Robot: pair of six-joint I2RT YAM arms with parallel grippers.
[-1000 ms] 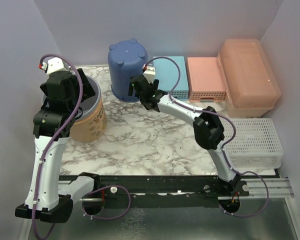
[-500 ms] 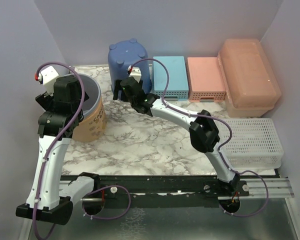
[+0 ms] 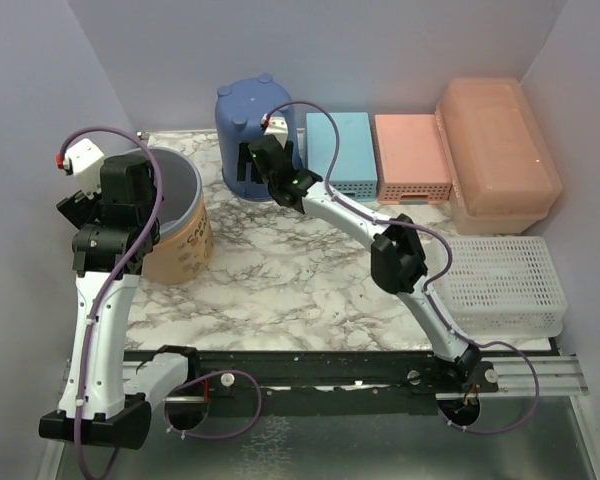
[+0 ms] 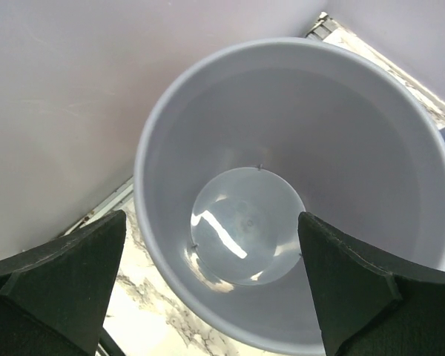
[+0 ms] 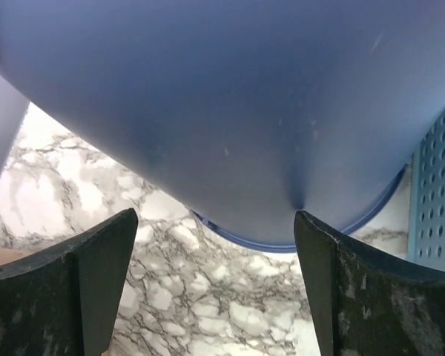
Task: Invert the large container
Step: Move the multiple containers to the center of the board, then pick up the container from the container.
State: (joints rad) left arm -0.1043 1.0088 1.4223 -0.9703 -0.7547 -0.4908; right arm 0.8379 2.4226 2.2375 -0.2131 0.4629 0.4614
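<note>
Lining up on the right tub, by the look of it. The right fingers [image 5: 96, 282] are spread wide and pinching nothing. They're nosed up close to the wall of the blue bin [image 3: 248, 120], which stands bottom-up just right of the large container [image 3: 500, 140]. The left fingers [image 4: 67, 274] are spread too, empty, hanging over the mouth of the tan bucket [image 3: 185, 250], further left again.

The large container itself is that tan bucket, at the left of the marble surface [image 3: 280, 270], open side up, left gripper at it. So the job's not begun, imo. It's hemmed in: wall to its left, blue bin just right of it, but open marble in front.

To do it well, grip the bucket's rim w/ the left fingers, already there. Then lift it up and out over the open marble right-front of where it sits, and only then roll it. As for the lidded box, can't tell if its lid's clipped. The bucket is big vs the fingers, so expect it to sag or twist in a one-sided grip.

Contents:
- **Tan bucket:** bare inside, just a shiny bottom.
- **Lidded box:** cloudy plastic, can't tell what's in it.
- **White basket:** open side up, nothing in it.
- **Pink basket and blue basket [image 3: 340, 150] (one further left):** solid faces up, insides hidden.
</note>
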